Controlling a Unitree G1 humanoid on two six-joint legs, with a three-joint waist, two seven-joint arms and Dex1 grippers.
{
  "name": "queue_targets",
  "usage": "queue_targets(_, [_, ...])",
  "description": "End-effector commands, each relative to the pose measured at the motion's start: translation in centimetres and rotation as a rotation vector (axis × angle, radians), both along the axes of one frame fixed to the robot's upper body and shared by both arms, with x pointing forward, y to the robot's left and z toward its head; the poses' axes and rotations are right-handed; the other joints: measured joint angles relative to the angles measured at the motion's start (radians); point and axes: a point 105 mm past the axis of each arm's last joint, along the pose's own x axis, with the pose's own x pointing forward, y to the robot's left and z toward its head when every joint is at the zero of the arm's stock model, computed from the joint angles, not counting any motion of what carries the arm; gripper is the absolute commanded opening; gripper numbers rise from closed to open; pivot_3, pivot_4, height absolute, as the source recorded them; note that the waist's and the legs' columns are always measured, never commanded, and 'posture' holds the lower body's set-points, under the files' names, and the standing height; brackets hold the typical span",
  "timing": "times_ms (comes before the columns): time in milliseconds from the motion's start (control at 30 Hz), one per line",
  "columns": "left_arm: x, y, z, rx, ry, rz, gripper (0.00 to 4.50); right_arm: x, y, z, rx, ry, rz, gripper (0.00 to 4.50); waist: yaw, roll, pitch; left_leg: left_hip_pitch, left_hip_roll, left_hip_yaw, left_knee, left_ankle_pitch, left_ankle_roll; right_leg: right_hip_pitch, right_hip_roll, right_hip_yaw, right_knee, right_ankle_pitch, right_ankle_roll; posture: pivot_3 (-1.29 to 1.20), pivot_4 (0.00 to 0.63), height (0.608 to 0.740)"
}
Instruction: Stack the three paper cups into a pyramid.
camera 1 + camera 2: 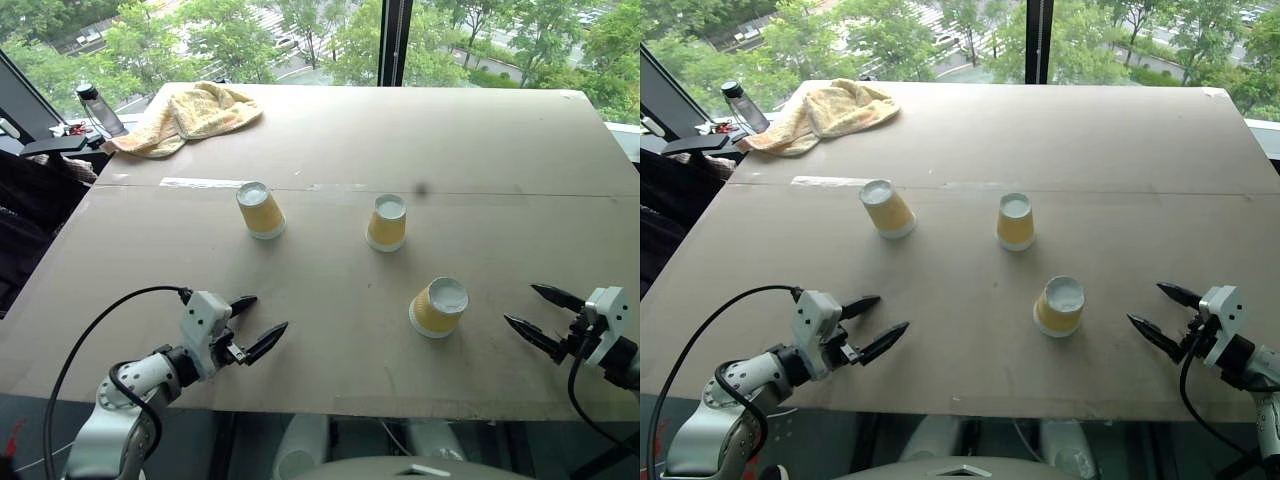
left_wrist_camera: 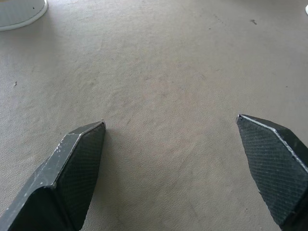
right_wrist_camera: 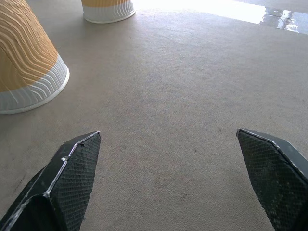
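Both our grippers, left and right, hover with jaws apart and empty; three paper cups stand inverted, separate, mid-surface. Nothing stacked; next we bring two together.

Daylight comes through the window beyond the far edge of the table, bright and even. The trees outside are somewhat washed out. Each cup throws only a soft, faint shadow on the table toward the near side. In the right wrist view, strong glare whitens the table's far strip, with a wet-looking sheen near its corner. In both wrist views the fingers are sharp and the table grain is clear.
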Motion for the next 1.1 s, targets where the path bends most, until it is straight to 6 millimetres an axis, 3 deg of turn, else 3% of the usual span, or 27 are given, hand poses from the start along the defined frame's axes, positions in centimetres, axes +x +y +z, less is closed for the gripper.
queue_targets(33, [-0.2,1.0,0.1,0.024,0.001,0.021,4.5,-0.1,-0.5,1.0,-0.015,-0.037,0.003,4.47,0.0,0.0,0.0,0.0,0.0,0.0,0.0,0.0,0.0,0.0,0.0,0.0,0.0,0.0,0.0,0.0,0.15,0.74])
queue_targets(567, [0.2,0.7,1.7,-0.006,-0.036,-0.024,4.5,-0.4,0.0,1.0,-0.022,-0.038,0.018,4.47,0.001,0.0,0.0,0.0,0.0,0.0,0.0,0.0,0.0,0.0,0.0,0.0,0.0,0.0,0.0,0.0,0.15,0.74])
queue_targets(833, [-0.8,-2.2,6.1,-0.024,-0.064,-0.376,4.5,-2.5,2.9,2.0,-0.021,-0.027,0.21,4.47,0.002,0.0,0.0,-0.001,0.0,-0.001,0.0,0.0,0.0,0.0,0.0,-0.001,-0.001,0.0,0.0,0.0,0.15,0.74])
queue_targets(1000, [-0.7,-3.6,11.1,-0.047,-0.139,-0.557,4.5,-3.8,6.7,3.8,0.023,-0.017,0.355,4.47,-0.001,0.0,0.001,-0.001,0.0,-0.002,0.0,0.0,0.0,0.0,0.0,-0.002,0.0,0.0,0.0,0.0,0.15,0.74])
queue_targets(1100, [-0.9,-4.2,13.6,-0.033,-0.171,-0.643,4.5,-3.1,8.6,5.4,0.055,-0.081,0.369,4.47,-0.002,-0.001,0.002,-0.001,0.0,-0.001,0.0,0.0,0.0,-0.001,0.0,-0.001,0.0,0.0,0.0,0.0,0.15,0.74])
